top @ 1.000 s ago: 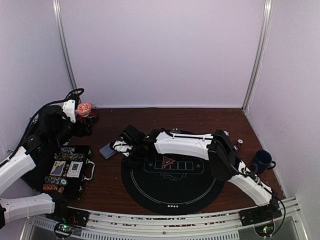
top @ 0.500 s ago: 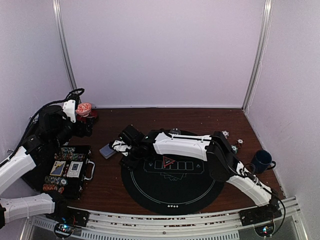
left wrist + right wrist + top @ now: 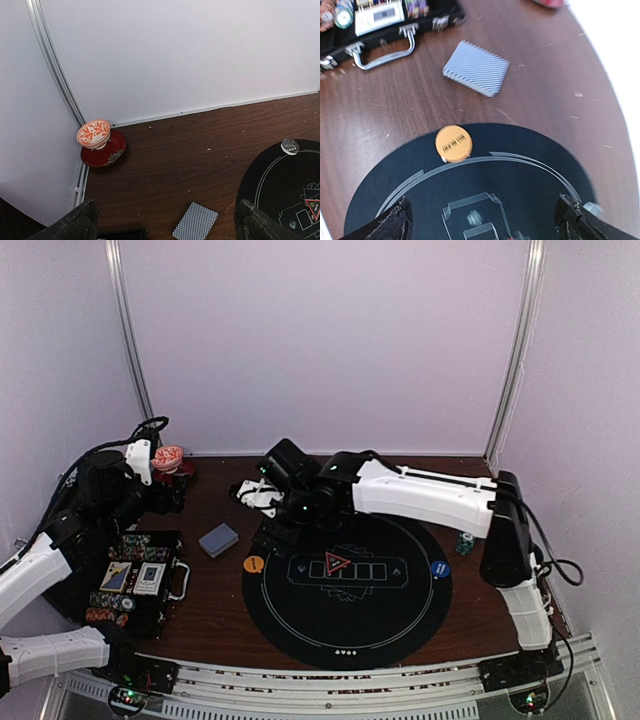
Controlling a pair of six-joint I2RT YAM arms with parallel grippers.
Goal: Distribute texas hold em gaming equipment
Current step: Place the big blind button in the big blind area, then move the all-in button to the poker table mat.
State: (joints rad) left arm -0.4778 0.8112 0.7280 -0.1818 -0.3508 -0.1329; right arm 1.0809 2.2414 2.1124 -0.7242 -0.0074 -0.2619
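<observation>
On the brown table (image 3: 210, 620), the orange button (image 3: 254, 564) lies at the black mat's (image 3: 345, 630) nine o'clock rim, with the card deck (image 3: 218, 539) off toward ten. The right gripper (image 3: 252, 496), spread empty above, should probably move right, to the clear button at the mat's far edge.

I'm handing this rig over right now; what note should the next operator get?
Left claw: open, empty, over the table's left side.
Right claw: open, empty, raised near the orange button.
Done: orange button at the poker mat's left edge, blue button at its right edge, red triangle marker at centre.
To do: card deck lies undealt on the table beside the mat; poker chips sit in the open case.
</observation>
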